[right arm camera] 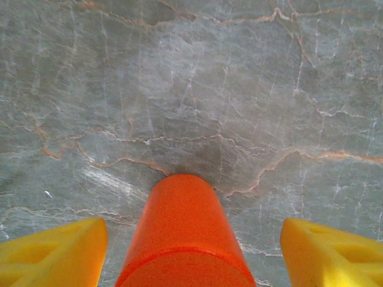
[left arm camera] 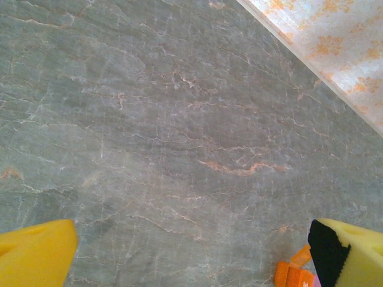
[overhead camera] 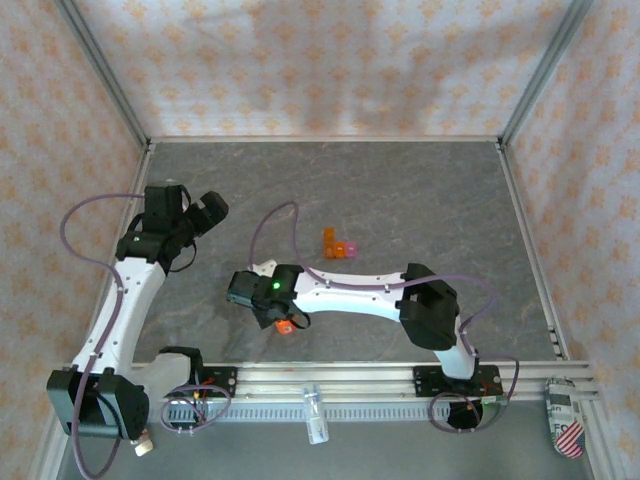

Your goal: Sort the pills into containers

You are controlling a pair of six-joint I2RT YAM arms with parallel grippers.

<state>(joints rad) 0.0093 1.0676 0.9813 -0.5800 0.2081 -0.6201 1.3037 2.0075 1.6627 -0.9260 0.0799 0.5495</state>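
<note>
The containers [overhead camera: 337,243], a tiny joined box with orange compartments and one pink compartment, lie mid-table; their orange end [left arm camera: 292,274] shows at the bottom right of the left wrist view. My left gripper [overhead camera: 210,212] [left arm camera: 191,260] hovers open to their left over bare table. An upright orange bottle [right arm camera: 182,233] [overhead camera: 286,326] with an orange-red cap stands near the front. My right gripper [overhead camera: 272,312] [right arm camera: 194,254] straddles it, open, with a gap showing on each side between the yellow fingers [right arm camera: 54,251] and the bottle. The pills are hidden.
Patterned walls [overhead camera: 330,60] close the table [overhead camera: 420,190] at the back and sides. A metal rail [overhead camera: 350,378] runs along the near edge. A small clear bottle [overhead camera: 315,412] lies in front of it, and a patterned can [overhead camera: 566,418] at the far right.
</note>
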